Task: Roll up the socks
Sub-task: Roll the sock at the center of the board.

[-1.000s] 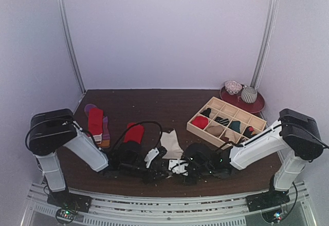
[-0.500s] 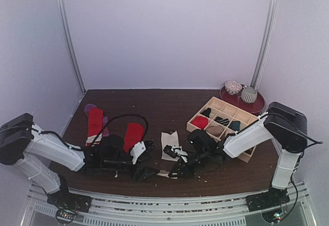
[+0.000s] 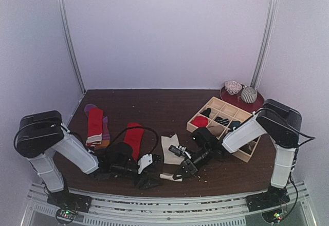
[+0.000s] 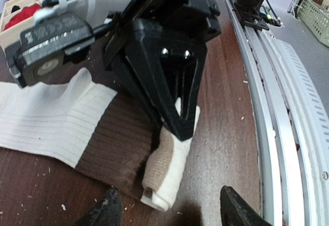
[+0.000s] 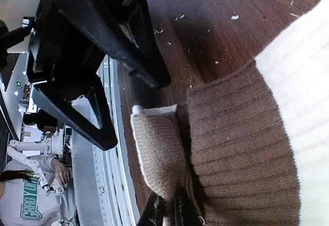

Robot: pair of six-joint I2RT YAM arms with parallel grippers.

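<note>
A cream sock [image 3: 170, 146] with a brown band lies flat at the front centre. Its tan end is folded over into a small roll [image 4: 163, 177]. My right gripper [image 3: 179, 172] is shut on that folded end [image 5: 163, 156], its fingertips [image 5: 154, 213] pinching the fabric. My left gripper [image 4: 169, 217] is open, its fingers either side of the roll and just short of it; in the top view it [image 3: 153, 173] sits left of the sock end. A red sock [image 3: 134, 135] lies left of centre. Another red sock [image 3: 95, 122] lies on a purple and orange one [image 3: 105, 135] at the left.
A pale wooden grid tray [image 3: 213, 104] holding rolled socks stands at the right. Behind it is a red plate [image 3: 257, 105] with two small bowls. The table's metal rail [image 4: 272, 108] runs close beside both grippers.
My right gripper has stayed at the sock's near end, still shut on the folded fabric. My left gripper has turned a little beside the same end.
</note>
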